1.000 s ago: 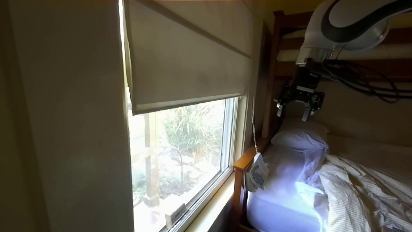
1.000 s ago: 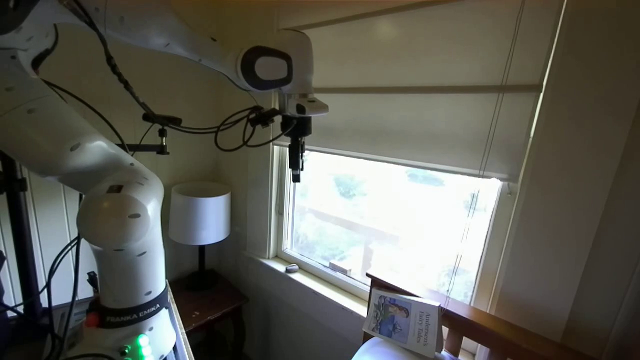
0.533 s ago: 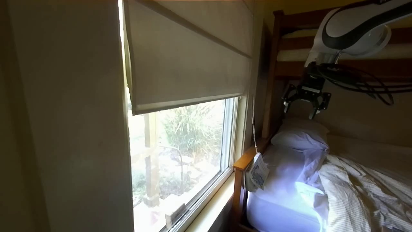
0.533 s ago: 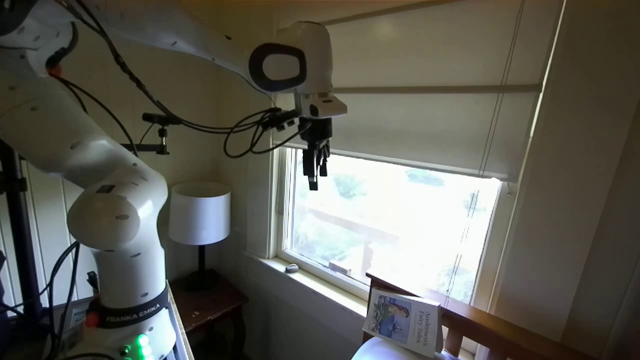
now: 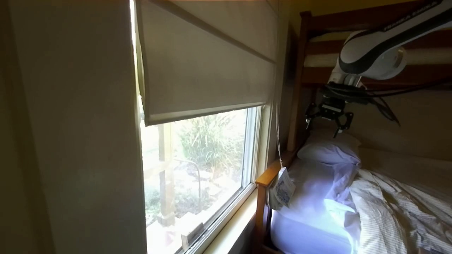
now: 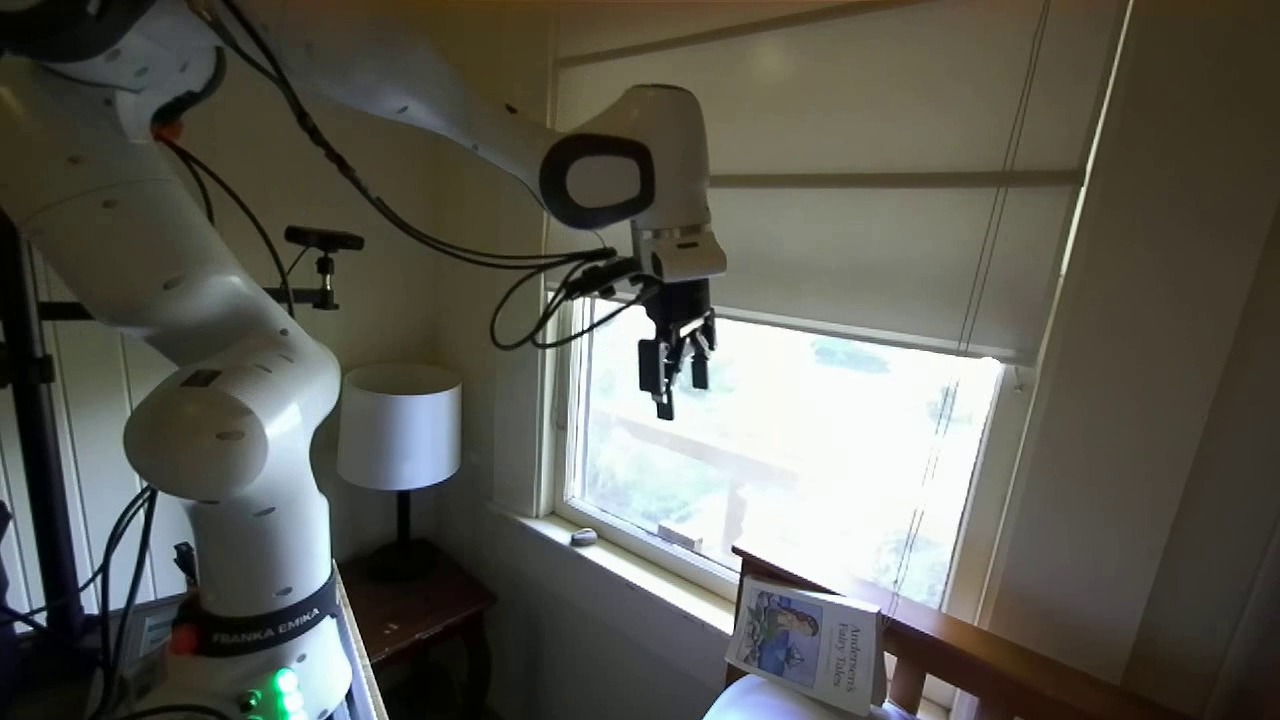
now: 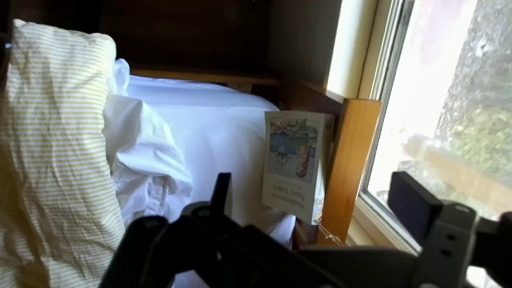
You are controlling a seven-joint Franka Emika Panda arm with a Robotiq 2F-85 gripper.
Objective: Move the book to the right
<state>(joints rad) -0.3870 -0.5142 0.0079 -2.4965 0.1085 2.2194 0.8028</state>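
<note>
The book, a white paperback titled "Andersen's Fairy Tales" with a coloured picture on its cover, leans tilted at the wooden bed rail. It shows in both exterior views and in the wrist view. My gripper hangs in the air pointing down, well above the book and apart from it. In an exterior view the gripper is up and to the left of the book, in front of the window. In the wrist view the gripper's fingers are wide apart with nothing between them; the book lies beyond them.
The wooden bed rail stands beside the book, close to the window sill. A blind cord hangs down to the book. The bed has a white mattress, a striped cover and a pillow. A lamp stands near the arm's base.
In an exterior view the arm and gripper have moved right and lower, nearer the book. The gripper has turned, so both fingers now show apart. The book has not moved.
</note>
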